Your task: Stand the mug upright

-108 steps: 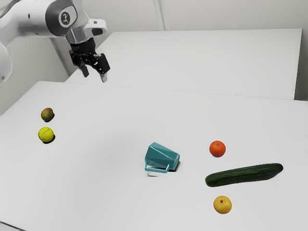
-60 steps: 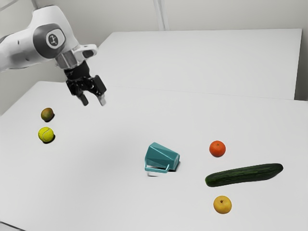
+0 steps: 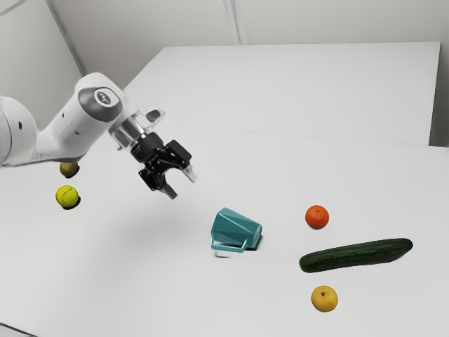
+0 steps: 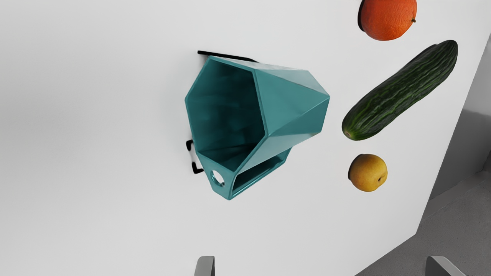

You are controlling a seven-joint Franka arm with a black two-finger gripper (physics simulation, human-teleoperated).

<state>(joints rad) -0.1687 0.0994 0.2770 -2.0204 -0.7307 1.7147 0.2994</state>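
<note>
gripper (image 3: 182, 187) wide open, holding nothing, above the table (image 3: 140, 281), near the mug (image 3: 236, 228) but apart from it. mug lies on its side on the table. wrist view looks into its mouth (image 4: 228, 111); exterior view adds tennis ball (image 3: 67, 196) and brownish fruit (image 3: 69, 170). vs earlier: gripper lower, further to the exterior view's right, closer to mug. mug unmoved.

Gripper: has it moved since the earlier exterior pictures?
Yes. The gripper has moved lower and toward the exterior view's right, closer to the teal mug, which has stayed put.
</note>
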